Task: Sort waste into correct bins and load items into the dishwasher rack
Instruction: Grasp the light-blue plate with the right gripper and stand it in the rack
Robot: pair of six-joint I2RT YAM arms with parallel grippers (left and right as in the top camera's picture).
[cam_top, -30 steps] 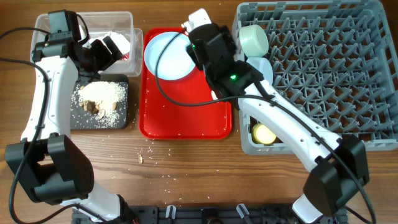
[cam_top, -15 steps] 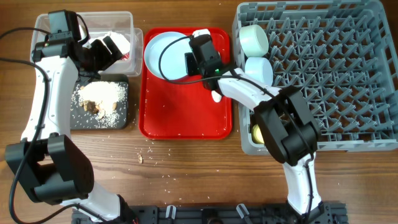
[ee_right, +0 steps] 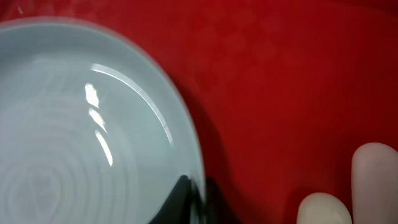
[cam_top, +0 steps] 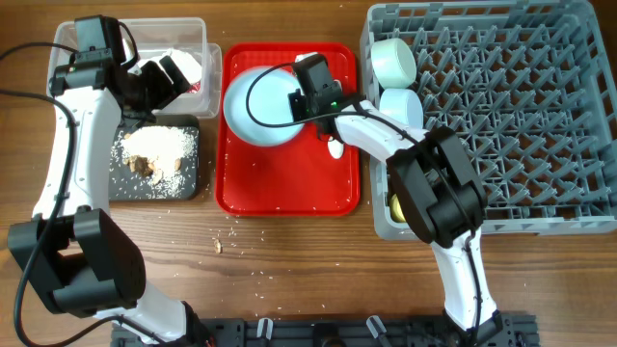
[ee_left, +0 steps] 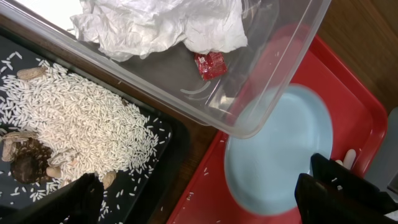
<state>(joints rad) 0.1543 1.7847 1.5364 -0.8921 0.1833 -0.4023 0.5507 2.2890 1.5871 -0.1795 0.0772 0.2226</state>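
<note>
Beneath right claw (cam_top: pixel 297 100), plate (cam_top: pixel 255 108) edge hidden

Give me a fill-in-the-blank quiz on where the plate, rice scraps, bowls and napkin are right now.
The round pale blue plate lies on a flat tray coloured ___.
The rice-like food scraps lie on a shallow tray coloured ___.
The large grey plastic dishwasher rack holds ___ light blue bowls.
The crumpled white paper napkin lies in the clear plastic tub next to a small wrapper coloured ___.
Missing words: red; black; two; red.
</note>
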